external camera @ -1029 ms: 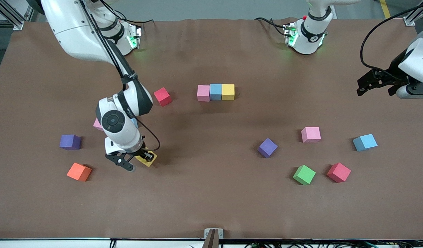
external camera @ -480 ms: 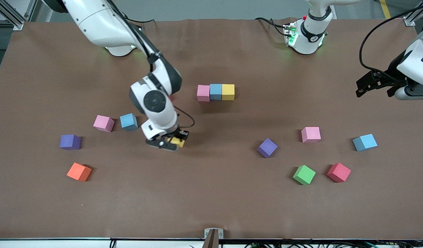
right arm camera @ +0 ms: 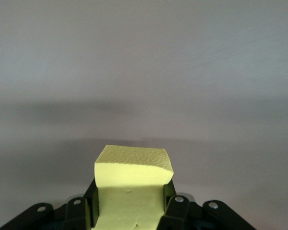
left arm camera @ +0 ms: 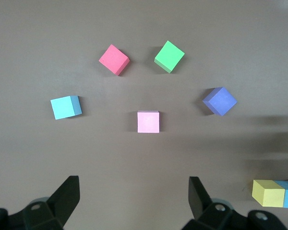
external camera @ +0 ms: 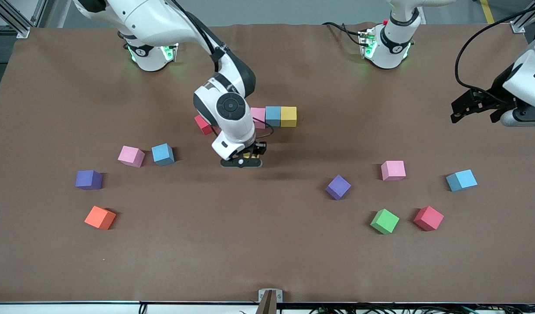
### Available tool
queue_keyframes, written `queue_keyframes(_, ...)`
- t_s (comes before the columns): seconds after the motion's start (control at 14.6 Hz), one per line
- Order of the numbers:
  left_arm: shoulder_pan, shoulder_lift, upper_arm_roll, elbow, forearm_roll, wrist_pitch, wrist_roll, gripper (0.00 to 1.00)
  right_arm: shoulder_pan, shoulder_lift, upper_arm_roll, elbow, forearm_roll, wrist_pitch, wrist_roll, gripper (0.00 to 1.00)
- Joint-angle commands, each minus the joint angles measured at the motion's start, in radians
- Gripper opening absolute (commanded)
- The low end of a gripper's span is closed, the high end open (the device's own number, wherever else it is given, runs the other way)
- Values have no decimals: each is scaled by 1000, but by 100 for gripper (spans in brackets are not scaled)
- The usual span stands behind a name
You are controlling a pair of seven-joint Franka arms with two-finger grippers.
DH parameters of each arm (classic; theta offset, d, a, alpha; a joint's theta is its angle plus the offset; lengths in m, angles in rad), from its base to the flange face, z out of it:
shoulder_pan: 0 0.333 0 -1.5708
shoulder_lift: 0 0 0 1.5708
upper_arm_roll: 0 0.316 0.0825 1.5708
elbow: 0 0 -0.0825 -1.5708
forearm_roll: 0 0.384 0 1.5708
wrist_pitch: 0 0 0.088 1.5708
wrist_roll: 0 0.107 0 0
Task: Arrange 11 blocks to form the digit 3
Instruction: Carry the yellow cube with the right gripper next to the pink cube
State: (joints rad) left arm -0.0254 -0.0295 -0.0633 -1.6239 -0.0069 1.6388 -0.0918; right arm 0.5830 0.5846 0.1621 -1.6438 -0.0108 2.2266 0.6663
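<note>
One yellow block (right arm camera: 133,191) sits clamped in the right end effector (external camera: 245,156), over bare tabletop (external camera: 267,244) near the row (external camera: 273,116); lowering askew could nudge it. Left end effector (external camera: 476,104) waits, wide.

Held block (right arm camera: 133,184) pale yellow; row (external camera: 273,116) pink, blue, yellow; table (external camera: 267,253) brown.

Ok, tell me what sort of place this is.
Probably a robotics lab bench: two arms bolted to a brown-covered table, foam blocks scattered on it, aluminium framing and cables at the edges.
</note>
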Motion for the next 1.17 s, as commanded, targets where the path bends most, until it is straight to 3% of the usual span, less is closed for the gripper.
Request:
queue_keyframes(0.0, 4, -4, 0, 9, -11, 1, -8, 100, 18, -17, -6, -45, 64, 7, -97, 37)
queue_keyframes(0.34, 4, -3, -1, 9, -11, 1, -8, 100, 55, -26, -10, -178, 61, 158, -71, 37)
queue_keyframes(0.62, 4, -4, -1, 9, -11, 1, -8, 100, 101, -28, -16, -185, 52, 157, 100, 37)
queue_keyframes(0.96, 7, -4, 5, 9, -10, 1, 6, 100, 107, -42, -21, -203, 46, 153, 107, 37)
queue_keyframes(1.1, 7, -4, 7, 10, -7, 1, 7, 100, 121, -43, -39, -203, 0, 136, 102, 37)
